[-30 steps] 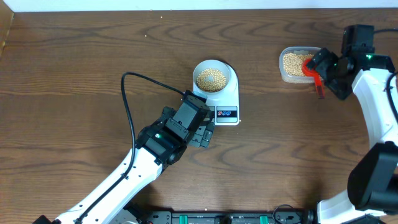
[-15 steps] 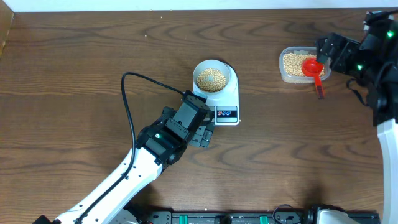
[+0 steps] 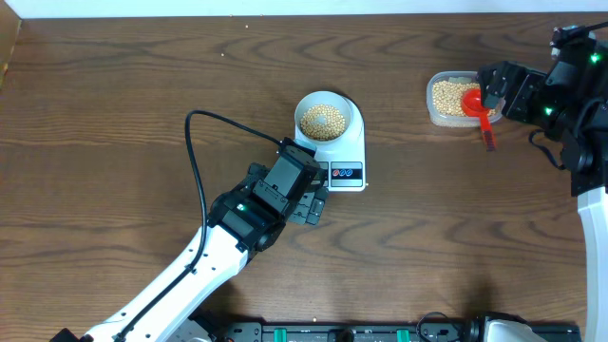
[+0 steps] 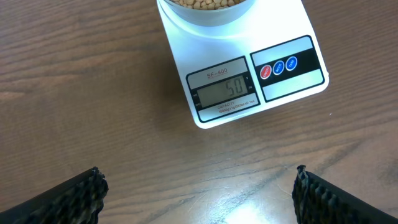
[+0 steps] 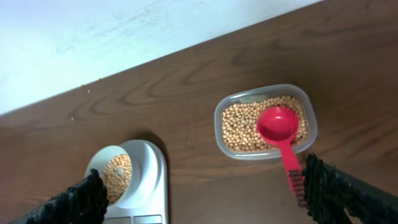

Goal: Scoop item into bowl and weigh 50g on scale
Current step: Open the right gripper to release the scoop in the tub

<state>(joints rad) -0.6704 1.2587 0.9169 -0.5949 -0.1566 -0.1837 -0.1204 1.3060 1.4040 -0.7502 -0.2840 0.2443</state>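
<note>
Two arms, fingers spread and empty, over a brown surface.
The left fingers hover just before the scale, which reads 50; the right fingers hang well apart from it, by the tub. The bowl of beans sits on the scale; a red scoop rests in the tub.

Dark brown table with wavy wood grain. White scale, grey display, black strip with one red and two blue buttons. Pale blue-white bowl, tan-yellow beans. Clear tub, bright red scoop. White left arm, black cable. Plain white wall
</note>
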